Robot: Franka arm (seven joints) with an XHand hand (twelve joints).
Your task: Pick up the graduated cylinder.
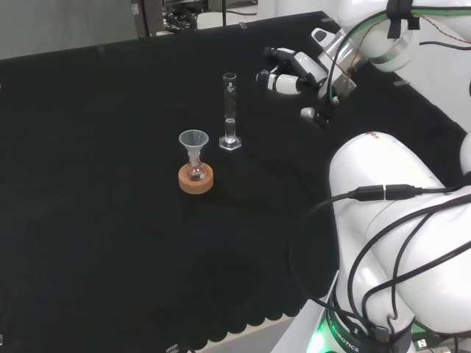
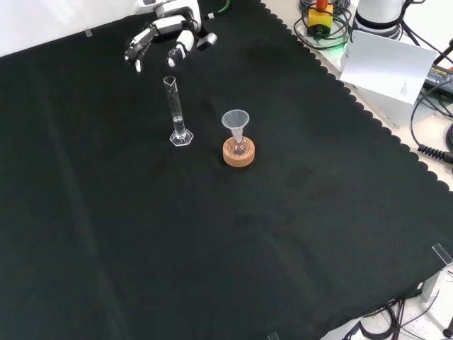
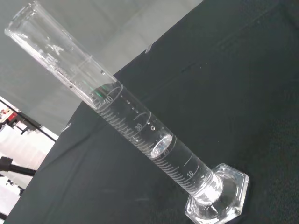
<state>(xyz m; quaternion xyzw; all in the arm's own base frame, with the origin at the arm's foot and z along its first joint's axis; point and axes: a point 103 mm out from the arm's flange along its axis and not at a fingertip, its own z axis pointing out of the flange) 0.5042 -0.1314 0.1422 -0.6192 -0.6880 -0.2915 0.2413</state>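
A tall clear graduated cylinder [image 1: 230,110] [image 2: 176,112] [image 3: 135,121] stands upright on its hexagonal foot on the black cloth, with some clear liquid in its lower part. My hand [image 1: 293,73] [image 2: 164,37] hovers to the right of it in the head view, and beyond it in the front view, apart from the glass. Its fingers are spread and relaxed, pointing toward the cylinder, and hold nothing. In the wrist view the cylinder is close and its printed scale shows.
A small flask with a clear funnel [image 1: 193,143] [image 2: 236,124] in its neck sits in a cork ring [image 1: 196,179] [image 2: 238,153], just left of and nearer than the cylinder in the head view. The arm's white links [image 1: 397,206] rise at the right.
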